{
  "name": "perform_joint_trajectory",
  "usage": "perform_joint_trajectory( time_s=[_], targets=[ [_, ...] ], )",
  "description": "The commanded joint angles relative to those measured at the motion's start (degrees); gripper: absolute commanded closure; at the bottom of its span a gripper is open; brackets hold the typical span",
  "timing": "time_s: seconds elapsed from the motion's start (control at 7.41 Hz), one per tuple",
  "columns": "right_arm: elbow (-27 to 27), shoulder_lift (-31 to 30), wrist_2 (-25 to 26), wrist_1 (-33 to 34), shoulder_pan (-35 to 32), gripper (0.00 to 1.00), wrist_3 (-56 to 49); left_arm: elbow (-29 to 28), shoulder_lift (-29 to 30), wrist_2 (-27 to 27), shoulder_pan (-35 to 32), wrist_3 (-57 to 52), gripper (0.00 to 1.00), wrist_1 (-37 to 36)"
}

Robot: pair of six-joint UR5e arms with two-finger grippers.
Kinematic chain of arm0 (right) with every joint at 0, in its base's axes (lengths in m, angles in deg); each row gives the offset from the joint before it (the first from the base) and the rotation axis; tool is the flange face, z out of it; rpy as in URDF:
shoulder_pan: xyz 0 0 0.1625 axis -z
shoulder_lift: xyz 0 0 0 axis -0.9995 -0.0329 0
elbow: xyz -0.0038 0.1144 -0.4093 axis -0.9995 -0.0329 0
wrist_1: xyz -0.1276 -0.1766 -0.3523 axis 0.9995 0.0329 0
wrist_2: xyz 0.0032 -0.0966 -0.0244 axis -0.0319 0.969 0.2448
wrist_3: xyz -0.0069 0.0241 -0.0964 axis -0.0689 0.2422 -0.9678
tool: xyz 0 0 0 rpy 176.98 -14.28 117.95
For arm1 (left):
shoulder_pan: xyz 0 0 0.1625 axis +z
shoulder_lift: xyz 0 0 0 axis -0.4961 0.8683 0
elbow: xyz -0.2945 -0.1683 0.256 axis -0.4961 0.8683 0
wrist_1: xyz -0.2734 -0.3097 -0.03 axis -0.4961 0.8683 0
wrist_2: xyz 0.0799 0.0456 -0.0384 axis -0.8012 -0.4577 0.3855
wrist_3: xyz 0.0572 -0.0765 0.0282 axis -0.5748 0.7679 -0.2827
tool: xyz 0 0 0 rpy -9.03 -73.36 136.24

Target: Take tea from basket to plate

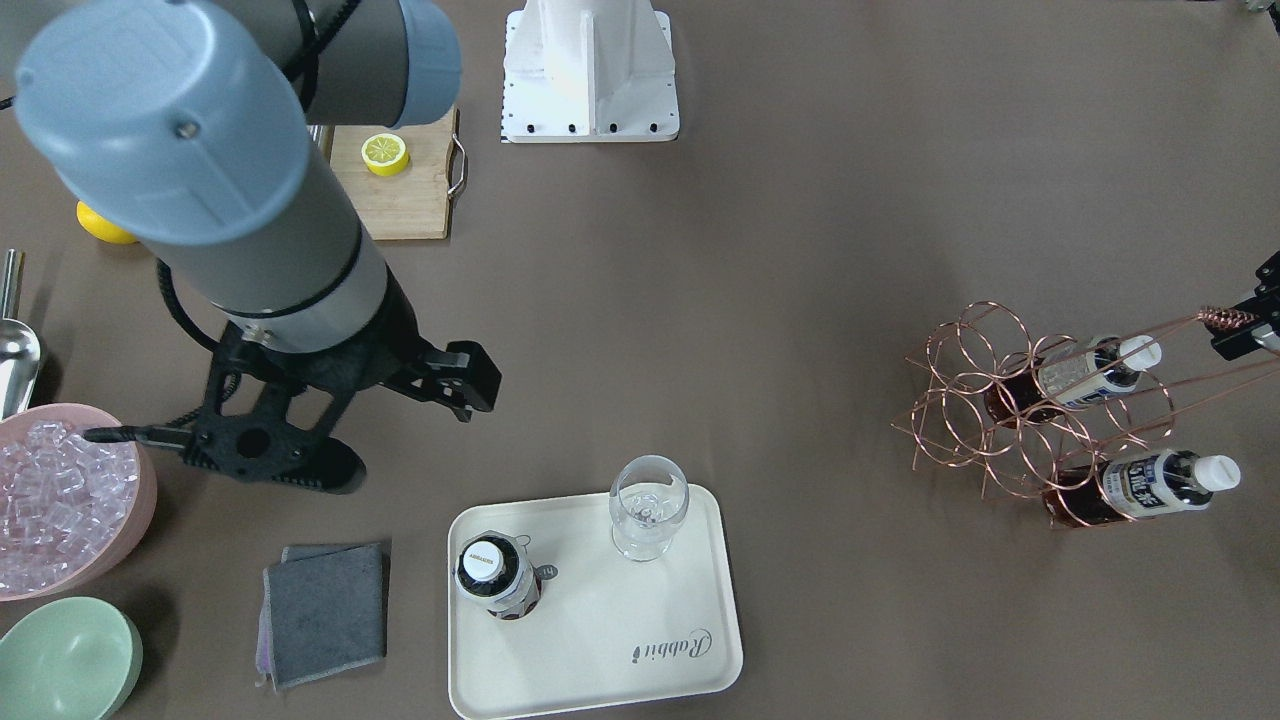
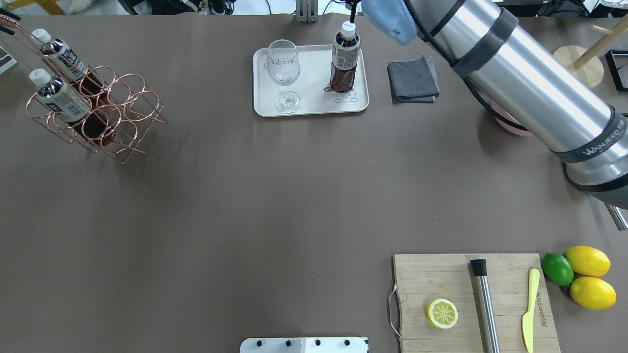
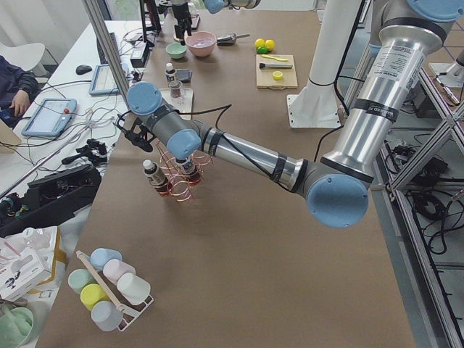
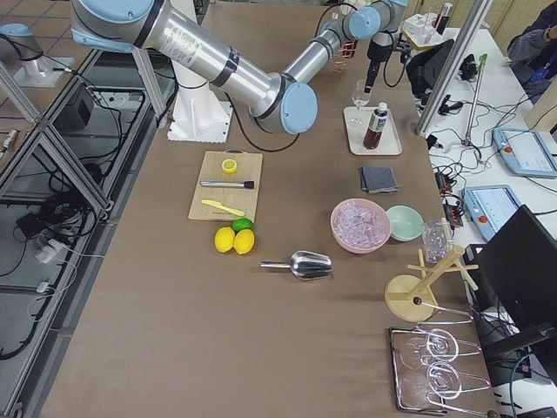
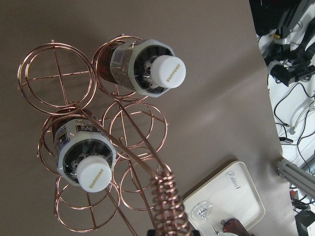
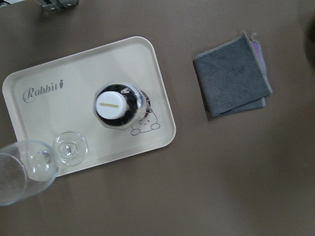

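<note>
The tea (image 6: 116, 105) stands upright on the plate (image 6: 74, 69), below and to one side of the right gripper (image 1: 400, 425), whose jaws hang apart and empty. Beside the bottle, a glass (image 6: 71, 147) sits by the plate's long edge; a grey cloth (image 6: 231, 73) lies clear of its short edge. The left gripper (image 1: 1245, 335) clamps the handle of the tilted basket (image 1: 1040, 415), above two more bottles (image 1: 1150, 485).

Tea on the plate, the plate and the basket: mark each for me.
tea (image 6: 112, 105): right wrist view, white cap.
plate (image 6: 88, 73): right wrist view, bare floor by the lettering.
basket (image 5: 170, 204): left wrist view, coiled handle grip.
</note>
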Motion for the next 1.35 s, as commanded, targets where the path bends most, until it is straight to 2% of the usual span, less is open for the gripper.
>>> perform_joint_trajectory(
  time_s=[0.0,0.14,0.68,0.95,1.22],
  targets=[
    [22.3,-13.0,-0.3,11.9,-3.1,0.00,-7.4,-0.7,0.5,-1.8,-1.1,-0.9,1.00,-6.1],
    [28.3,-18.2,-0.8,13.9,-4.9,0.00,-10.1,-0.8,0.3,-1.9,-1.3,-0.8,1.00,-8.8],
    [39.4,-33.4,-2.6,24.3,-18.1,0.00,-36.5,-4.3,1.6,-2.8,-4.5,-0.6,1.00,-16.3],
    [40.2,-41.7,-3.2,25.2,-25.8,0.00,-50.5,-5.8,2.1,-2.6,-5.3,-0.6,1.00,-16.9],
    [40.2,-48.7,-3.1,25.2,-31.0,0.00,-61.1,-10.0,3.7,-2.5,-6.4,-1.2,1.00,-16.7]
  ],
)
